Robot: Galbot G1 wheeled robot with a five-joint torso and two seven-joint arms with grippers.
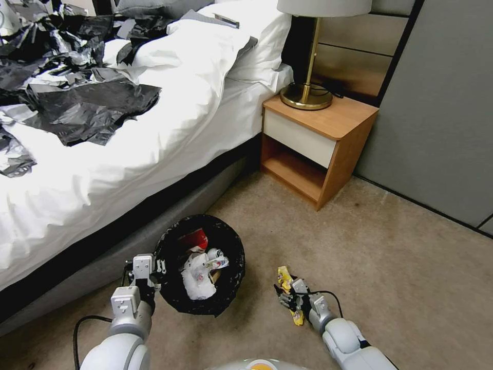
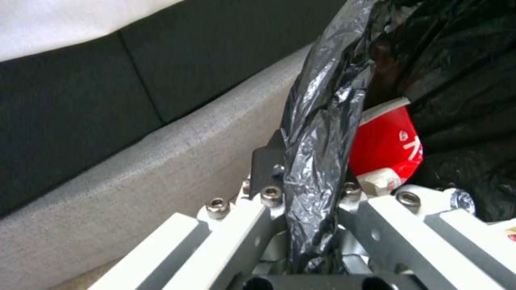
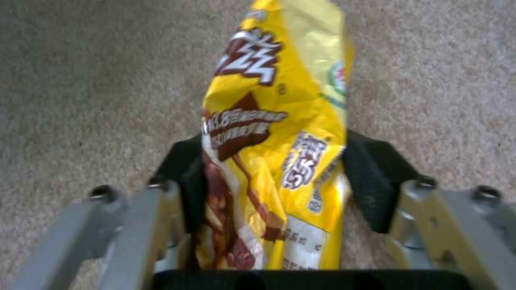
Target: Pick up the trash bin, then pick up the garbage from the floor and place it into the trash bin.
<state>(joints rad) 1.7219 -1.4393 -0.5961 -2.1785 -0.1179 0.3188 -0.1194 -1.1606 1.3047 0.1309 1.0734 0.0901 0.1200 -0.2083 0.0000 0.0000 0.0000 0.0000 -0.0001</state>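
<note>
Between the right gripper's [image 3: 274, 177] closing black pads, the yellow snack wrapper [image 3: 279, 133] lies on the carpet [image 1: 390, 267] beside the trash bin [image 1: 233, 288]; left gripper [image 2: 309, 201] pinches the bin's black-bagged rim by the bed [image 1: 102, 169], a red cup [image 2: 387, 145] and tissues [image 1: 197, 280] inside

The left gripper [image 1: 154, 280] held the rim of the trash bin [image 1: 233, 295]; the right gripper [image 1: 287, 298] was closing around a yellow wrapper [image 1: 284, 278] on the carpet [image 1: 390, 267].
</note>
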